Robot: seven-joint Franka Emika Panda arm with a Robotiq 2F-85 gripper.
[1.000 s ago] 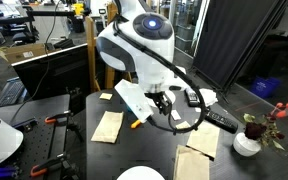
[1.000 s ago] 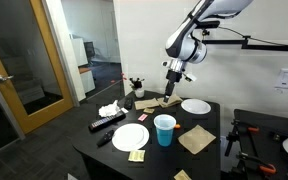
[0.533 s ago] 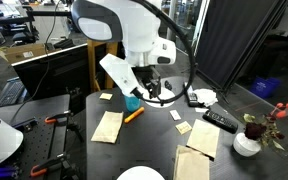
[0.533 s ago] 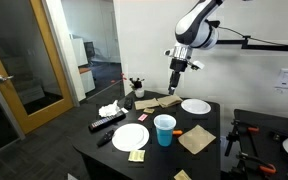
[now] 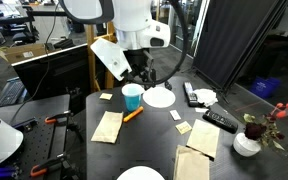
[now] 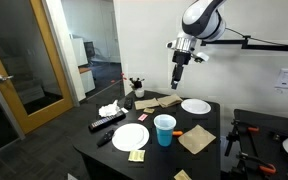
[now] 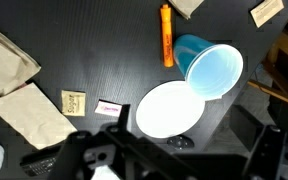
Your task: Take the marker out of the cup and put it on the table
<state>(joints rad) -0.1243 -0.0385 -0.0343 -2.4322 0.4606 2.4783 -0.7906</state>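
Observation:
The orange marker [image 5: 133, 115] lies flat on the dark table [image 5: 159, 135], just beside the light blue cup [image 5: 132, 96], which stands upright. Both show in the wrist view from above, the marker [image 7: 167, 35] next to the cup [image 7: 209, 68], and the cup's pale inside holds nothing. In an exterior view the marker [image 6: 178, 132] lies right of the cup [image 6: 164, 129]. My gripper [image 5: 140, 72] hangs high above the table, well clear of both. Its fingers [image 7: 174, 160] stand apart and hold nothing; it also shows in an exterior view [image 6: 177, 82].
A white plate [image 5: 160, 97] lies next to the cup, another [image 5: 141, 174] at the table's near edge. Brown napkins [image 5: 107, 127] [image 5: 199, 150], remotes [image 5: 220, 120] and small cards lie about. A white vase with flowers [image 5: 247, 143] stands at one end.
The arm has risen up and away from the table. The marker still lies on the table beside the cup.

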